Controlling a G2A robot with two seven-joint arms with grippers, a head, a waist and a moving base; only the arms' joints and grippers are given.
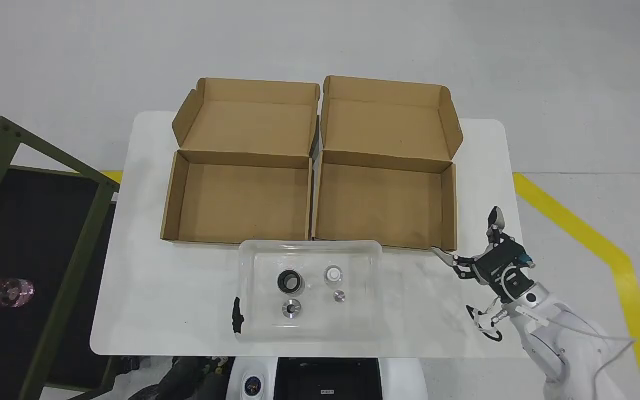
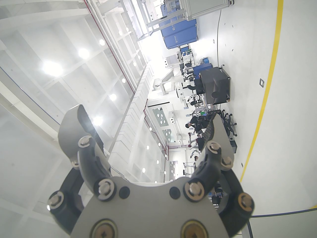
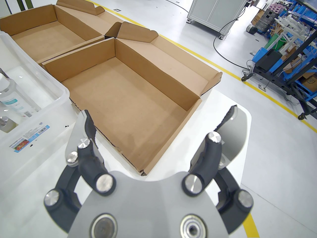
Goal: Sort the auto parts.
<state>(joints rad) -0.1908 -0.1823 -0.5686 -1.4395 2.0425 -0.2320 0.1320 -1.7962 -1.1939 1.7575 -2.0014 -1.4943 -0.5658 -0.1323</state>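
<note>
Status: sorting not begun. All four parts lie in the clear bin (image 1: 310,244) at the near edge of the surface (image 1: 150,280): a black ring (image 1: 291,279), a white-capped bottle (image 1: 333,273), a small metal part (image 1: 340,295) and a round metal part (image 1: 291,308). The left box (image 1: 240,205) and right box (image 1: 380,205) stand open just behind the bin, and neither has anything in it.

Right tool (image 3: 158,120): spread wide, nothing held. It sits over the near right corner of the surface, beside the right box's near corner. Left tool (image 2: 145,122): also spread wide and holding nothing. It is aimed up and away into the room, so its camera gives me no sight of the work.

A small dark item (image 1: 237,316) sits against the bin's left near corner. I cannot tell what it is.

Risks, in my judgement:
- One finger of the right tool is close to the right box's corner. A sideways sweep toward the bin could catch the cardboard and shift the box.
- The bin's clear walls are hard to read, so a low approach could strike the rim and drag the bin.
- The parts lie close together. Wide fingers coming down on one could knock its neighbour or tip the bottle.
- The ring lies flat and may slip from a pinch.
- Any move of the left arm starts without a view of the bin.
</note>
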